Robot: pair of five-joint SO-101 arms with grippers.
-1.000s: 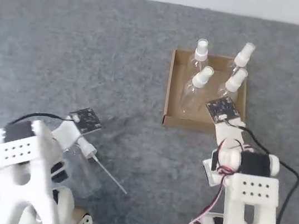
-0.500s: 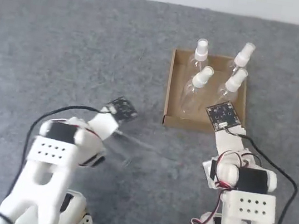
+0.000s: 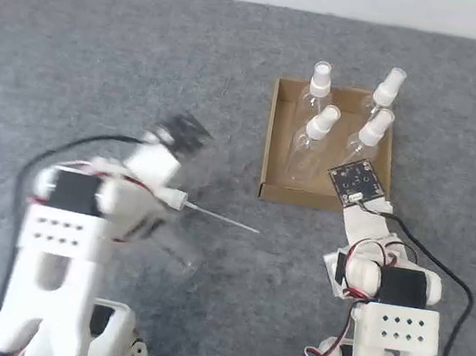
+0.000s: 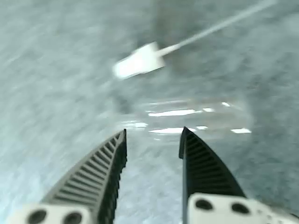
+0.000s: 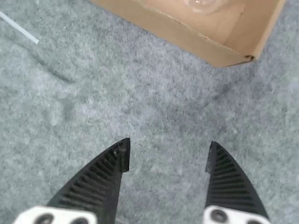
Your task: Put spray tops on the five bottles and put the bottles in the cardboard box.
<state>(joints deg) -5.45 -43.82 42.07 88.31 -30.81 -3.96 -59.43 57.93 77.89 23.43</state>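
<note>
Gaping left end effector (image 4: 154, 131) at fallen bottle (image 4: 196, 116); right end effector (image 5: 169, 142) gaping, empty, near box (image 5: 187, 32) edge

bottle (image 4: 187, 122), spray top (image 4: 138, 63) blurred | cardboard box (image 5: 187, 36) cut by edge

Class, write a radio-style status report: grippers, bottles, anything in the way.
Left gripper open at the loose bottle; right gripper open by the box. Four bottles boxed; fifth uncapped, spray top beside it. Nothing blocking seen.
</note>
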